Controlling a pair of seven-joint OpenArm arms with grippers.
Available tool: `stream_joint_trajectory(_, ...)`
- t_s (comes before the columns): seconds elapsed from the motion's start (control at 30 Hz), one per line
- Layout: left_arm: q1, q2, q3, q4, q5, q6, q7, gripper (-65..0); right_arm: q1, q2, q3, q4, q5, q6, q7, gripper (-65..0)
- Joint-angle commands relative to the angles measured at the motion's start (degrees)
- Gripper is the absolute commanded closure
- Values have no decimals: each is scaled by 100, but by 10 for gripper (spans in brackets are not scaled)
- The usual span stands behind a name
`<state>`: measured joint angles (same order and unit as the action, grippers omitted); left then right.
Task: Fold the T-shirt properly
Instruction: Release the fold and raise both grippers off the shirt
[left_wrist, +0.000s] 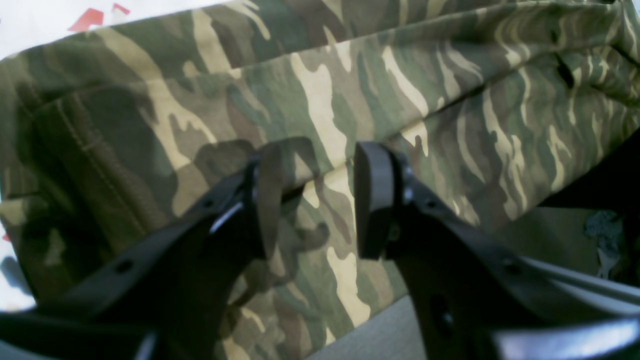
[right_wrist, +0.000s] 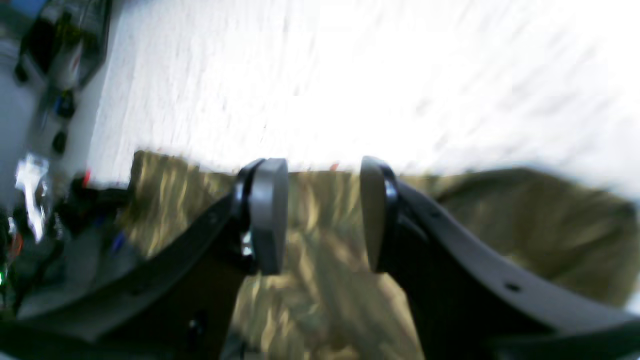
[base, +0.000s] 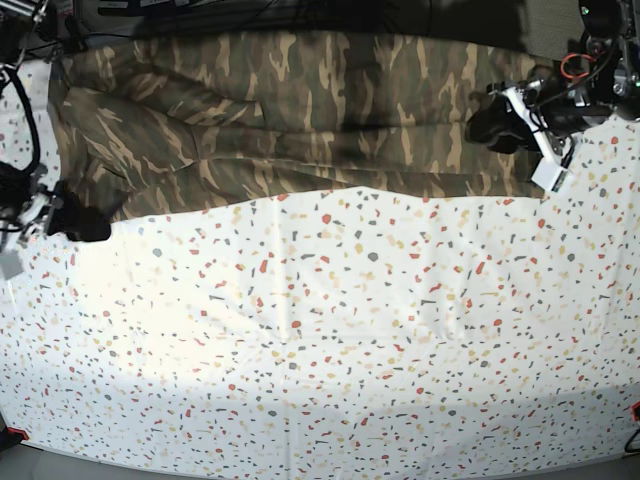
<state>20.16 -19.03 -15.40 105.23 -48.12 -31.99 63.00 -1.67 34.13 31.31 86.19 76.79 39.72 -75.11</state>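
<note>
The camouflage T-shirt (base: 300, 120) lies as a long folded band across the far part of the table. My left gripper (base: 487, 125) is at the shirt's right end in the base view. In the left wrist view the left gripper (left_wrist: 320, 200) is open just over the cloth (left_wrist: 450, 125), holding nothing. My right gripper (base: 95, 228) is at the shirt's lower left corner in the base view. The blurred right wrist view shows the right gripper (right_wrist: 322, 215) open above the shirt (right_wrist: 525, 225), empty.
A white speckled cloth (base: 330, 340) covers the table in front of the shirt. Cables and dark gear (base: 200, 15) run along the far edge. Clutter (right_wrist: 35, 190) lies off the table's side in the right wrist view.
</note>
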Motion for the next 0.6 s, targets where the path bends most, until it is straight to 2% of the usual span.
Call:
stream_joint_trajectory(0.0, -15, -66, -33, 94, -122, -66, -116, -236, 31, 22, -55, 70, 136, 28, 9, -248)
stream_joint_trajectory(0.07, -15, -66, -33, 94, -85, -66, -153, -236, -52, -184, -293, 68, 24, 28, 15, -248)
stream_joint_trajectory(0.17, -13, -63, -31, 83, 295, -63, -387, -236, -59, -428, -632, 55, -444, 28, 149, -247)
stream_joint_trajectory(0.3, -11, 92, -31, 70, 662, -63, -461, -236, -61, -579, -1156, 52, -1757, 28, 599, -246)
stream_joint_trajectory(0.4, -13, 289, -31, -122, 835, -66, -490, -230, -61, -732, -1510, 52, -2393, 28, 658, -246)
stream_joint_trajectory(0.5, -15, 435, -31, -570, 1189, -63, -785, -230, -90, -938, -1733, 52, -3126, 28, 780, -246)
stream_joint_trajectory(0.57, -37, 503, -28, -951, 1416, -63, -898, -230, -210, -1016, -1834, 33, -3650, 28, 1169, -246)
